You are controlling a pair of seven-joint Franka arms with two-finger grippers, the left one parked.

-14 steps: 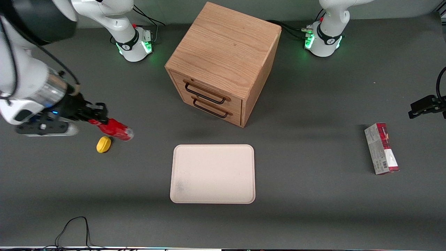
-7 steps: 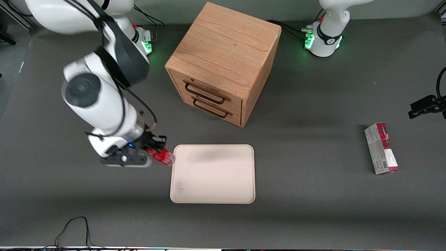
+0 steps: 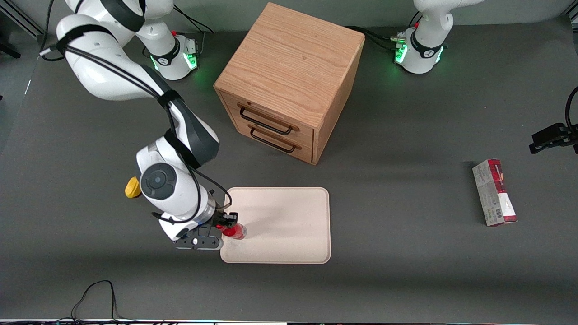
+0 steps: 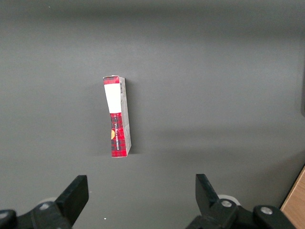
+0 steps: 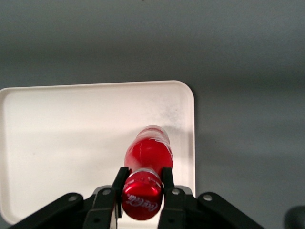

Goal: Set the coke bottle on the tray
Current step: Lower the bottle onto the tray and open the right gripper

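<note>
My fingers [image 5: 143, 183] are clenched on the neck of the coke bottle [image 5: 148, 153], just under its red cap. Its long axis runs from my fingers down toward the tray [image 5: 71, 143], base leading, tilted toward twelve o'clock in my wrist view. The bottle hangs over the tray's corner nearest the front camera and my own arm's end of the counter [image 3: 406, 271]; whether the base touches, I cannot tell.

A red-and-grey carton [image 4: 117, 117] lies flat on the dark grey table [image 4: 214, 86], with nothing beside it.
</note>
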